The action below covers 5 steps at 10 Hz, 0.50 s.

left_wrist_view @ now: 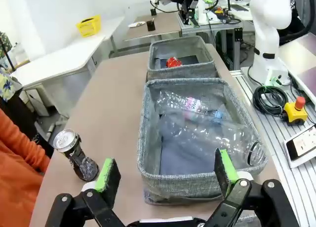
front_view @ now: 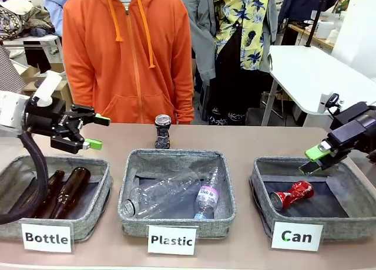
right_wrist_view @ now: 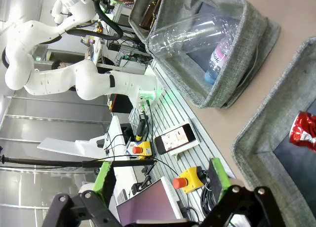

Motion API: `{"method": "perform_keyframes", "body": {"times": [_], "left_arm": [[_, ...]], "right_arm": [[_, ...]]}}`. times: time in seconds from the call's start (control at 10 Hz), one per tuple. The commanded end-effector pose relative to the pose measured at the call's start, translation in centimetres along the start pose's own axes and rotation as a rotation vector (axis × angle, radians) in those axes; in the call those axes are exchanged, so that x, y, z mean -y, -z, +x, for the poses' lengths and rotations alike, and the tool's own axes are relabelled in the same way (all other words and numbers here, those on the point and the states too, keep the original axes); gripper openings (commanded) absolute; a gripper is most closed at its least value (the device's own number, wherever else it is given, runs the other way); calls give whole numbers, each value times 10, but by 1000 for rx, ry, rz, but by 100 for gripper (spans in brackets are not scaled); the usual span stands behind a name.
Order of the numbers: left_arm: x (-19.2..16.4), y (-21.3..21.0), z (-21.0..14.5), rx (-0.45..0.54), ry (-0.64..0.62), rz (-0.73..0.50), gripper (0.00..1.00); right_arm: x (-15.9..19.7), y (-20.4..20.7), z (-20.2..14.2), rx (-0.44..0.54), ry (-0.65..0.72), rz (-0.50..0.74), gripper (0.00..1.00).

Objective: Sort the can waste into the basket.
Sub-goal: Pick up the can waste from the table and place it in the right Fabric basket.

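Observation:
A black crushed can [front_view: 163, 131] with a silver top stands upright on the table behind the Plastic basket; it is also at the lower left of the left wrist view [left_wrist_view: 74, 155]. A shiny red crushed can [front_view: 292, 195] lies inside the grey Can basket [front_view: 346, 229]. My left gripper [front_view: 98, 132] hovers open above the Bottle basket, to the left of the black can, its green pads [left_wrist_view: 106, 175] wide apart and bare. My right gripper [front_view: 314, 159] hangs open over the Can basket, above the red can [right_wrist_view: 303, 131]. Nothing sits between its fingers [right_wrist_view: 103, 180].
The Plastic basket [front_view: 132, 188] in the middle holds clear plastic bottles. The Bottle basket [front_view: 100, 199] at the left holds brown glass bottles. A person in an orange hoodie [front_view: 126, 53] stands at the far edge. Bare tabletop lies behind the baskets.

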<state>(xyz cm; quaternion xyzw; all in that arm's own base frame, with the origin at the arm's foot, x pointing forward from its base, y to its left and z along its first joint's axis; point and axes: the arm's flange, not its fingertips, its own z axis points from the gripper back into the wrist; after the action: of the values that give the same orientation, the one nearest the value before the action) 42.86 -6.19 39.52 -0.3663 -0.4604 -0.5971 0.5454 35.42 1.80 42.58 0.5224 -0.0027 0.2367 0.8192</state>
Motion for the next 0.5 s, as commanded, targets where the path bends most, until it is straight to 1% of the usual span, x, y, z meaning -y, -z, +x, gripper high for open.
{"method": "perform_keyframes", "body": {"times": [0.0,0.1,0.2,0.3,0.4], "left_arm": [[-30,20,-2,-66,-62,8,100],[-61,37,-1,-152,-110,120,100],[-90,50,-1,-175,-133,157,100],[-114,59,-6,-181,-174,165,100],[-135,68,-17,-200,-200,178,100]], "right_arm": [[0,-1,-3,-15,-19,-4,100],[0,-1,-3,-15,-19,-4,100],[0,-1,-3,-15,-19,-4,100],[0,-1,-3,-15,-19,-4,100],[0,-1,-3,-15,-19,-4,100]]}}
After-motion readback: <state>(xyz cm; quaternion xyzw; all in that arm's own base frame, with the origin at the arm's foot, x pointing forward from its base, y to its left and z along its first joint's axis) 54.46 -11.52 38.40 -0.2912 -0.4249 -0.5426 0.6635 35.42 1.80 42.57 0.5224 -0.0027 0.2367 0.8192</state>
